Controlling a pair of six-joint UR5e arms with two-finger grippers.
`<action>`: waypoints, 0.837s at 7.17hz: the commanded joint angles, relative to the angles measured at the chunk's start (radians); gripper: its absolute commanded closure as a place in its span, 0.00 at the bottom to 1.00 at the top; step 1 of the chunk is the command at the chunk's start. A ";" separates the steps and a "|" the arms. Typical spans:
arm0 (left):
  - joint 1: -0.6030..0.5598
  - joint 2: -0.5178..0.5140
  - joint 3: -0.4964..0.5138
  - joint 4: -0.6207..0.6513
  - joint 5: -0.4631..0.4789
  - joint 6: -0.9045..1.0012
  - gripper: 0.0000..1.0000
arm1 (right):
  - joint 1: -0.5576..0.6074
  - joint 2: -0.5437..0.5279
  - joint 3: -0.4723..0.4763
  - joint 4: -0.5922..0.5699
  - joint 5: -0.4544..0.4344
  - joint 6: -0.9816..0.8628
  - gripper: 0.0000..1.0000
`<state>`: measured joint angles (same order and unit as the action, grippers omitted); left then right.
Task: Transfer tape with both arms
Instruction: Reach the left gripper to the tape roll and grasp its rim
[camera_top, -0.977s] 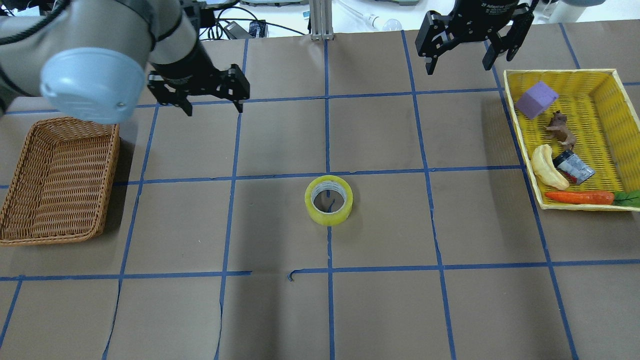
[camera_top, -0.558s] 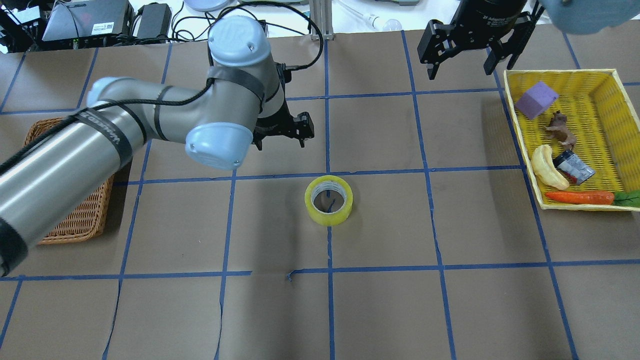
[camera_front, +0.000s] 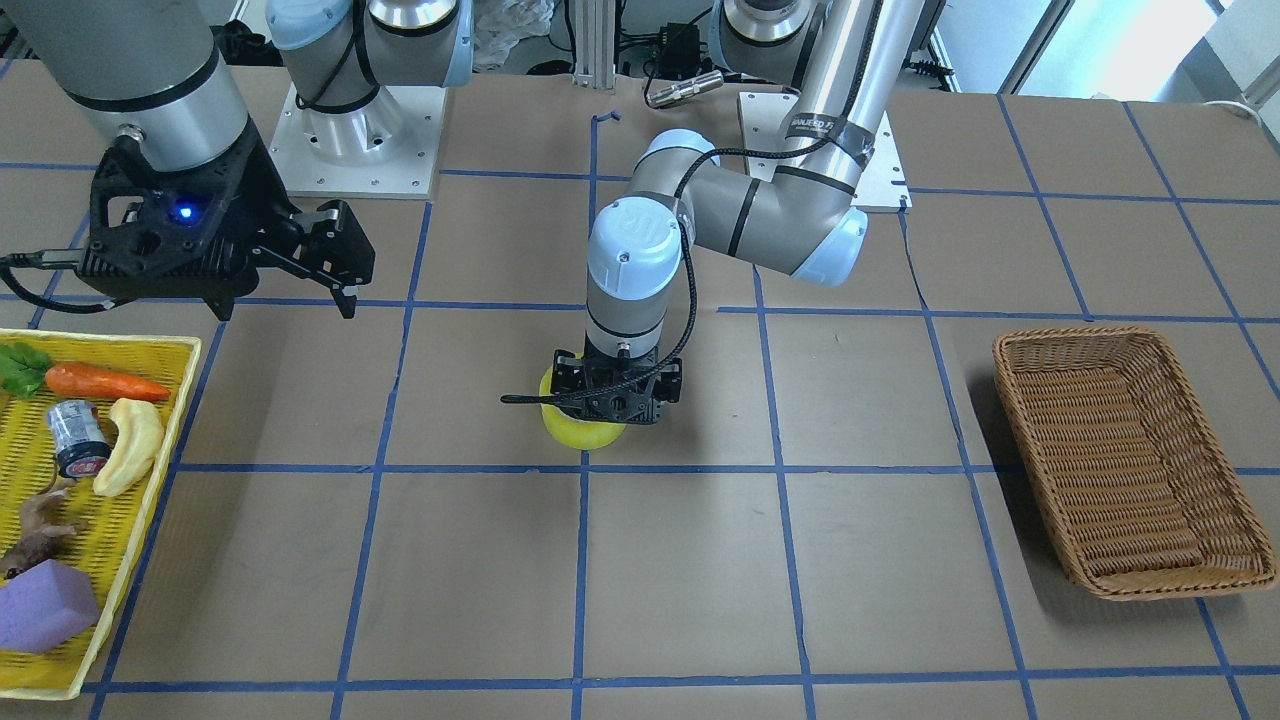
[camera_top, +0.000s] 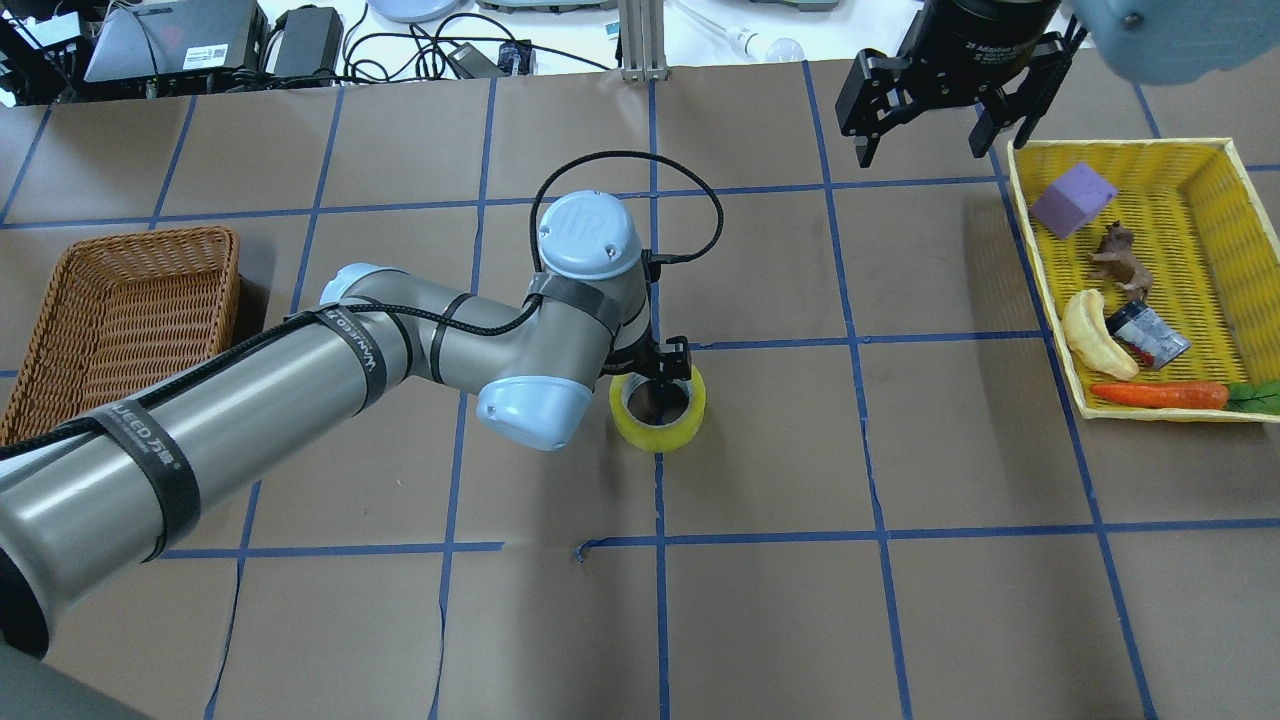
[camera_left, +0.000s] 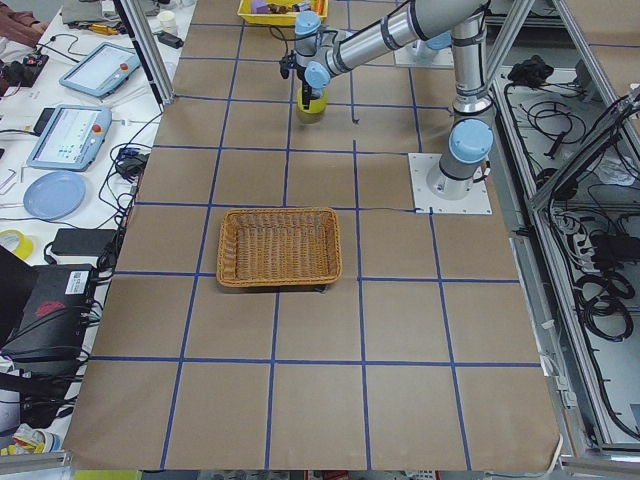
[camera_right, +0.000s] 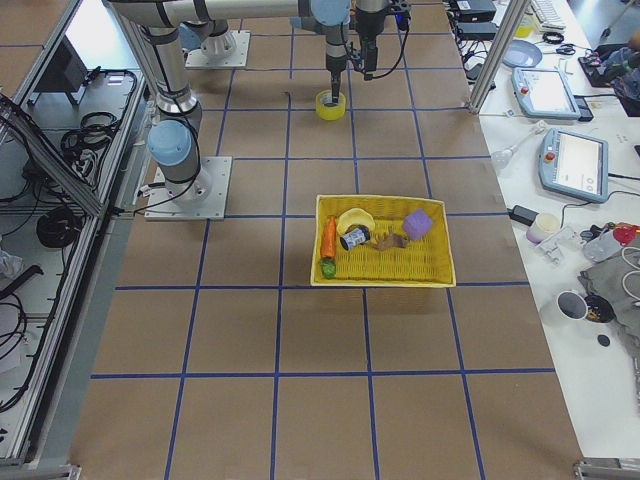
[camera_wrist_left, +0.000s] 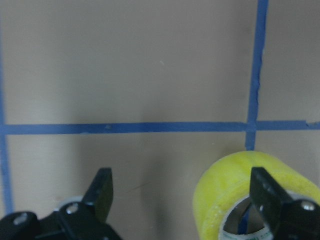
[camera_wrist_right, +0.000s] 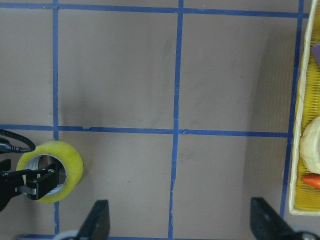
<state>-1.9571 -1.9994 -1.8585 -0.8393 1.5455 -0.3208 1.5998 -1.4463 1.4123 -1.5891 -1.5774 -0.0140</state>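
Observation:
The yellow tape (camera_top: 655, 436) lies flat at the table's middle, on a blue grid line; it also shows in the front view (camera_front: 585, 434). My left gripper (camera_top: 655, 370) points straight down at it and is open. In the left wrist view (camera_wrist_left: 182, 200) one finger (camera_wrist_left: 265, 192) is over the tape's (camera_wrist_left: 225, 190) hole and the other stands well outside the ring. The right wrist view shows that finger inside the tape (camera_wrist_right: 72, 160). My right gripper (camera_top: 930, 110) is open and empty, high at the far right, apart from the tape.
A brown wicker basket (camera_top: 150, 237) sits at the left. A yellow basket (camera_top: 1120, 145) at the right holds a purple block (camera_top: 1073, 198), a toy animal, a banana toy (camera_top: 1095, 335), a can and a carrot (camera_top: 1160, 394). Blue tape lines grid the brown paper.
My left arm has swung from the far left to the middle and come down over the tape, one finger in its hole. The right gripper has barely moved.

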 joint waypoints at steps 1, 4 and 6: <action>-0.005 -0.010 -0.007 0.022 0.005 0.057 0.31 | 0.000 0.000 0.001 0.000 0.000 0.006 0.00; 0.026 0.011 -0.013 0.057 0.005 0.088 0.98 | 0.002 0.000 0.001 0.000 0.000 0.003 0.00; 0.122 0.040 -0.010 0.040 -0.004 0.103 1.00 | 0.000 0.000 0.001 0.000 -0.003 -0.001 0.00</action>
<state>-1.8953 -1.9785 -1.8700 -0.7907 1.5489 -0.2292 1.6010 -1.4466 1.4128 -1.5892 -1.5776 -0.0129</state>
